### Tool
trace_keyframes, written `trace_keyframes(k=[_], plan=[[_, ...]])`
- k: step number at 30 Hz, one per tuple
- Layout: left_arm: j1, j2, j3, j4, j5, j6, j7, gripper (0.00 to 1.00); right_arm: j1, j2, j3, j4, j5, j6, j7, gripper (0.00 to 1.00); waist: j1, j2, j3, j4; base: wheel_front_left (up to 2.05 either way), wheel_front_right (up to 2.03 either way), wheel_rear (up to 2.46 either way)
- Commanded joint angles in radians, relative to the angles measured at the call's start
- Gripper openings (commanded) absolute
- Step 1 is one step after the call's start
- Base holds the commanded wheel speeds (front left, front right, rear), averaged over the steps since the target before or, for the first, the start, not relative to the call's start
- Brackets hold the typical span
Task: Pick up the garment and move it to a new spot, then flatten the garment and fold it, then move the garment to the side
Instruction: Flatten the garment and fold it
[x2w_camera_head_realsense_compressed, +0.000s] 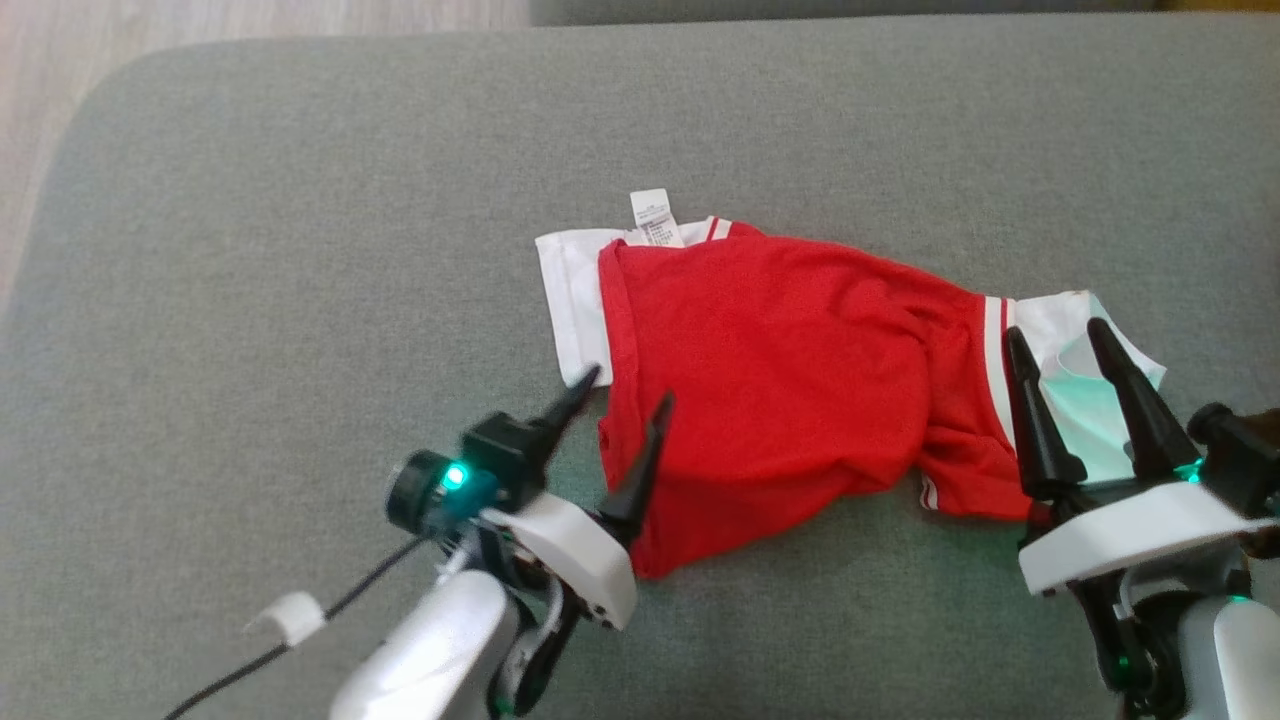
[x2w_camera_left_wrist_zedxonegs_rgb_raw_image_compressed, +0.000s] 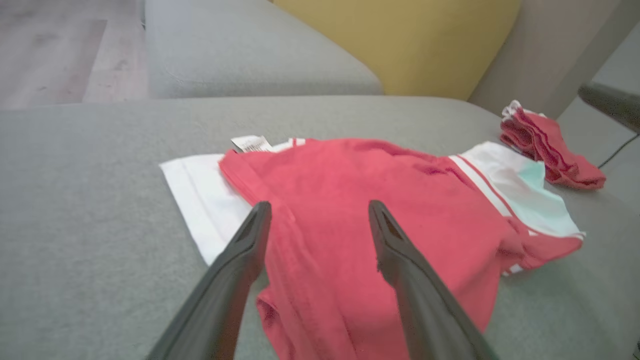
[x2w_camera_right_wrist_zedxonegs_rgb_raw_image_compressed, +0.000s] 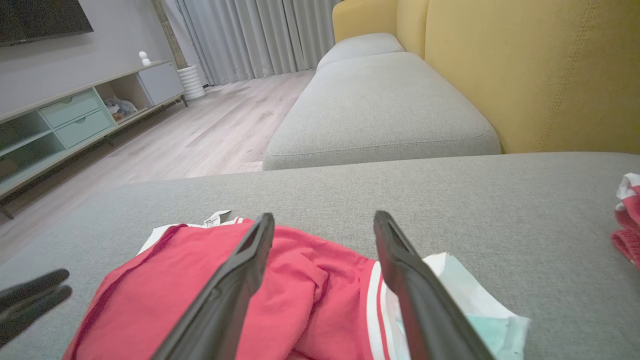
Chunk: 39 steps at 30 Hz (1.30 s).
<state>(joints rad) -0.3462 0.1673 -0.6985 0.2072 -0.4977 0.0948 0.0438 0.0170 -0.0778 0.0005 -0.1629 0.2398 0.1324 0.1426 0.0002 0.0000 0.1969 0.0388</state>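
Lying rumpled, garment spans left claw to right claw.

I had my left pincer at the garment's left edge. Its two dark fingers were spread apart and slanted in toward the cloth, with the pale forearm trailing below. My right pincer stood at the garment's right end, fingers parted and nearly upright over the cloth.
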Motion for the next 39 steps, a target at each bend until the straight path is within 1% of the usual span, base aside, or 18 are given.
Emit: trace_keyframes(k=[1,3,4,7,10,11,12,15,18,22,28,34,37,39], plan=[[-0.048,-0.011,0.009,0.023,0.010,-0.010,0.005,1.00,-0.037,-0.014,0.024,-0.027,0.008,-0.002,0.003,1.00,-0.0002,0.0000,0.012,-0.008,0.00,0.00,0.00],[-0.056,-0.026,-0.003,0.078,0.012,-0.012,0.007,1.00,-0.040,-0.014,0.025,-0.024,0.010,-0.002,0.003,1.00,-0.0002,0.0000,0.017,-0.012,0.00,0.00,0.00],[-0.056,-0.026,-0.003,0.078,0.012,-0.012,0.007,1.00,-0.040,-0.014,0.025,-0.024,0.010,-0.002,0.003,1.00,-0.0002,0.0000,0.017,-0.012,0.00,0.00,0.00],[-0.064,-0.038,-0.005,0.149,0.010,-0.003,0.009,1.00,-0.043,-0.013,0.027,-0.017,0.012,-0.002,0.004,1.00,-0.0002,0.0000,0.020,-0.018,0.00,0.00,0.00],[-0.056,-0.052,-0.005,0.190,-0.017,-0.021,0.008,1.00,-0.043,-0.011,0.026,-0.011,0.016,-0.002,0.004,1.00,-0.0002,0.0000,0.021,-0.024,0.00,0.00,0.00],[-0.055,-0.054,-0.007,0.196,-0.023,-0.031,0.003,0.44,-0.042,-0.010,0.024,-0.008,0.018,-0.002,0.006,1.00,-0.0002,0.0000,0.020,-0.025,0.00,0.00,0.00],[-0.052,-0.056,-0.007,0.200,-0.031,-0.039,-0.003,0.00,-0.042,-0.008,0.023,-0.006,0.019,-0.002,0.007,1.00,-0.0002,0.0000,0.020,-0.026,0.00,0.00,0.00],[-0.034,-0.048,0.003,0.204,-0.043,-0.044,-0.028,0.00,-0.041,-0.005,0.024,-0.002,0.022,-0.002,0.007,1.00,-0.0002,0.0000,0.017,-0.029,0.00,0.00,0.00],[-0.002,-0.025,0.026,0.181,-0.055,-0.030,-0.057,0.00,-0.037,-0.001,0.018,0.001,0.025,-0.002,0.007,1.00,-0.0002,0.0000,0.012,-0.031,0.00,0.00,0.00],[0.055,0.021,0.048,0.116,-0.058,0.003,-0.067,0.00,-0.030,0.004,0.012,0.005,0.028,-0.002,0.012,1.00,-0.0002,0.0000,0.010,-0.029,0.00,0.00,0.00],[0.194,0.090,0.069,-0.024,-0.078,0.080,-0.024,0.00,-0.023,0.009,0.009,0.008,0.029,-0.002,0.015,1.00,-0.0002,0.0000,0.009,-0.024,0.00,0.00,0.00],[0.336,0.133,0.092,-0.139,-0.112,0.151,0.008,0.00,-0.020,0.011,-0.002,0.010,0.028,-0.002,0.018,1.00,-0.0002,0.0000,0.004,-0.009,0.00,0.00,0.00],[0.380,0.145,0.097,-0.164,-0.124,0.167,0.011,0.00,-0.018,0.011,-0.006,0.010,0.027,-0.002,0.022,1.00,-0.0002,0.0000,-0.001,-0.002,0.00,0.00,0.00],[0.390,0.143,0.094,-0.165,-0.131,0.160,0.005,0.00,-0.017,0.011,-0.010,0.008,0.025,-0.002,0.025,1.00,-0.0002,0.0000,-0.005,0.001,0.00,0.00,0.00]])
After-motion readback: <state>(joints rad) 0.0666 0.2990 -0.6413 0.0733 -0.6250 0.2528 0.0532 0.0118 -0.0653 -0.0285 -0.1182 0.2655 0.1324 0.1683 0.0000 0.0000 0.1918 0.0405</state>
